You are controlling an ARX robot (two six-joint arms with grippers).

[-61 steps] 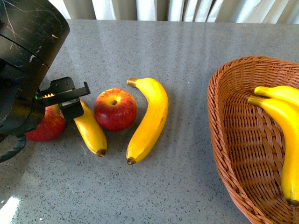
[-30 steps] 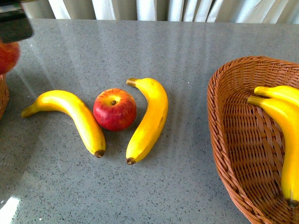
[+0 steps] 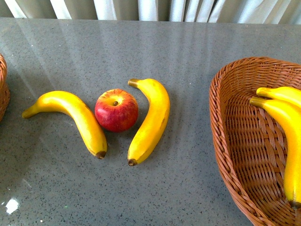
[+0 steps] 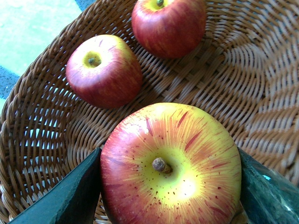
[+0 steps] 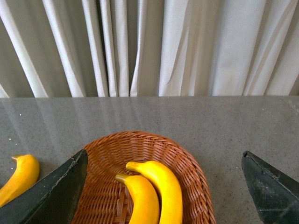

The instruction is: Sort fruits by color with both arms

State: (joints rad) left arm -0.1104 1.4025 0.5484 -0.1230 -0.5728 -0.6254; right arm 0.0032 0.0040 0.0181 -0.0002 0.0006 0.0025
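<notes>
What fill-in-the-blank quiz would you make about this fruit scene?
The left gripper holds its apple over a basket already containing ___ apples. On the table, the loose apple lies between two ___. The right gripper has its jaws wide ___ above the banana basket.
Missing: two; bananas; open.

- apples: 4, namely loose apple [image 3: 116,110], held apple [image 4: 170,163], paler apple [image 4: 103,70], darker apple [image 4: 168,25]
- bananas: 4, two loose: left banana [image 3: 70,117], centre banana [image 3: 149,120]; two basketed: upper banana [image 3: 284,95], lower banana [image 3: 289,136]
- baskets: 2, left basket [image 3: 3,94], right basket [image 3: 235,141]
</notes>
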